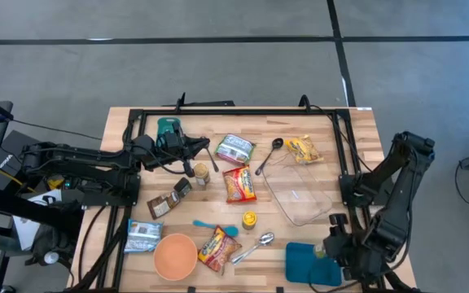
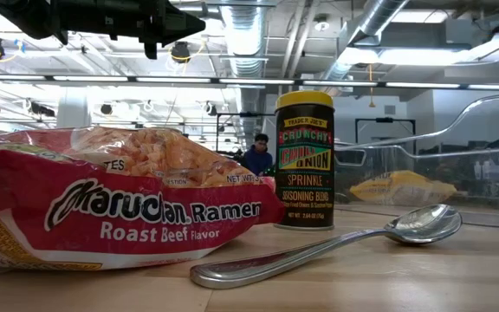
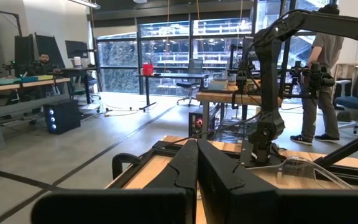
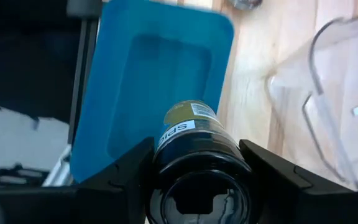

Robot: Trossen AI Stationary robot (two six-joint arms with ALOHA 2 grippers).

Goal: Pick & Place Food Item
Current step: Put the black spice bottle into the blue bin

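My right gripper (image 1: 326, 248) (image 4: 196, 148) hangs at the table's near right, over a blue tray (image 1: 304, 264) (image 4: 148, 74), shut on a dark spice jar (image 4: 191, 130) with a white label. My left gripper (image 1: 210, 153) (image 3: 196, 168) is shut on nothing, held level above the table's far middle. Lying flat on the wood are ramen packets (image 1: 239, 185) (image 1: 215, 248) (image 2: 102, 204) and other food bags (image 1: 234, 148) (image 1: 303, 149). A yellow-lidded seasoning jar (image 1: 249, 220) (image 2: 304, 160) stands upright between them. My right gripper pinches the spice jar by its two sides (image 4: 160, 146) between its two fingers (image 4: 132, 165), near the jar's dark end, which faces the camera. The fingers slant steeply down from above and lie along the jar. Its yellowish far end (image 4: 188, 112) points down at the blue tray; whether it touches the tray, I cannot tell.
A clear plastic container (image 1: 304, 195) (image 2: 431, 165) sits right of centre, just beyond the tray. An orange bowl (image 1: 174, 255), a teal scoop (image 1: 214, 228), a metal spoon (image 1: 255, 244) (image 2: 336, 247) and a black ladle (image 1: 269, 155) lie about. A black frame (image 1: 234, 111) rims the table.
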